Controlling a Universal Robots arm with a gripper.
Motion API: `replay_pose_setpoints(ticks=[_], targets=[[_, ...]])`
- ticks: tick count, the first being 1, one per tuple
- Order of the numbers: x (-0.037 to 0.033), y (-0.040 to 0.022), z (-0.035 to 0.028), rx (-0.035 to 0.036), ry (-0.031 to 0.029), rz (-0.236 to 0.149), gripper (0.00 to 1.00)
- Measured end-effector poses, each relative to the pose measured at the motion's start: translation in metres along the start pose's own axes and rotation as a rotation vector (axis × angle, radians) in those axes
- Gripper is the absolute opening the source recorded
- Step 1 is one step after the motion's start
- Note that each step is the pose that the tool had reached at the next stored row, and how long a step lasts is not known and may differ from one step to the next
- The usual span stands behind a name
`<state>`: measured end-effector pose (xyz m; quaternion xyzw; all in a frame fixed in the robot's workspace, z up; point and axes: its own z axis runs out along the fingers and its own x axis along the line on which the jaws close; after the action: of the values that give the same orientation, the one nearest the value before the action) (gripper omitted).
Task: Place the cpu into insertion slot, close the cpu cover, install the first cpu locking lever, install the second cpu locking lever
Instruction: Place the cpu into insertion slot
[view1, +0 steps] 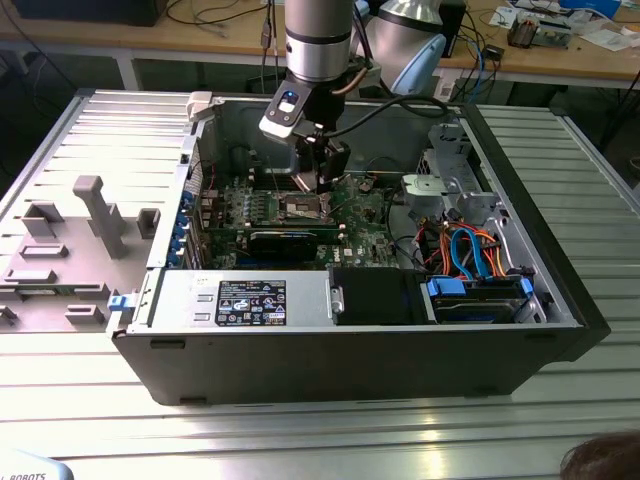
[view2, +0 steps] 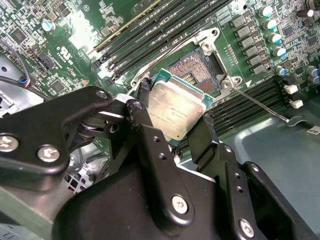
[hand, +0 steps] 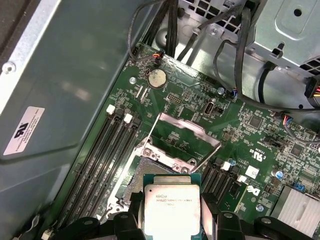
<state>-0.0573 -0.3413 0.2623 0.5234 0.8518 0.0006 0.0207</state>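
Note:
My gripper (view1: 322, 185) reaches down into the open computer case and is shut on the cpu (view2: 176, 107), a flat square chip with a dull silver top. Black fingers (view2: 143, 95) press on two opposite edges of it. In both wrist views the cpu (hand: 171, 207) hangs just above the insertion slot (view2: 192, 67), a dark square socket with a silvery rim on the green motherboard (view1: 365, 215). The slot (hand: 152, 172) is partly hidden behind the chip. The cpu cover (hand: 190, 129) is swung open and stands up behind the slot. A thin metal locking lever (view2: 260, 103) sticks out beside the socket.
Long black memory slots (hand: 102, 150) flank the socket on both sides. The case wall (hand: 65, 75) rises close by. A power supply (view1: 245, 300) lies in front, and a drive bay with blue and orange cables (view1: 470, 255) is on the exterior view's right. A grey fixture (view1: 95, 215) stands outside the case.

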Motion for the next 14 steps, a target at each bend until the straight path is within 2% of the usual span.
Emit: replay_pose_setpoints(ticks=[14], targets=[[0.0, 0.0, 0.0006, 0.0007, -0.0006, 0.019, 0.55]])
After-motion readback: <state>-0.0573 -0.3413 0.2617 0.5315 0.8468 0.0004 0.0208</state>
